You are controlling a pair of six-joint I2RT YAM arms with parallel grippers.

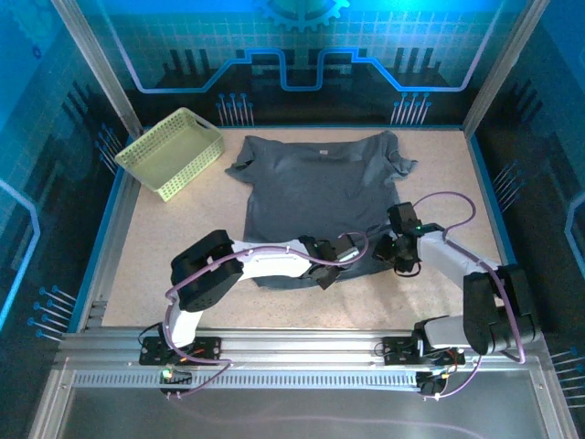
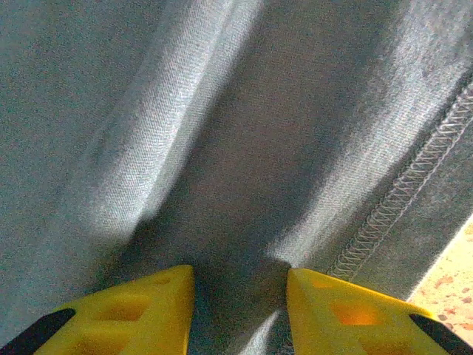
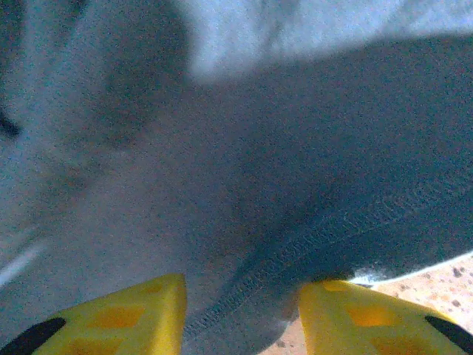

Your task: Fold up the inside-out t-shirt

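Note:
The inside-out t-shirt (image 1: pixel 315 183) lies spread flat in the middle of the table, dark slate-grey, collar toward the back, stitched hem (image 2: pixel 414 177) toward the arms. My left gripper (image 1: pixel 334 261) sits low on the near hem at its middle. Its yellow fingers (image 2: pixel 159 307) have a bunched ridge of cloth between them, with creases running out from the pinch (image 2: pixel 240 296). My right gripper (image 1: pixel 391 251) is at the near right corner of the shirt. The seamed edge (image 3: pixel 244 296) fills the gap between its fingers (image 3: pixel 347 314).
A pale yellow-green lattice basket (image 1: pixel 171 151) stands at the back left, apart from the shirt. Bare speckled tabletop (image 1: pixel 183 219) lies on both sides of the shirt and along the near edge (image 3: pixel 436 285). Metal frame posts border the table.

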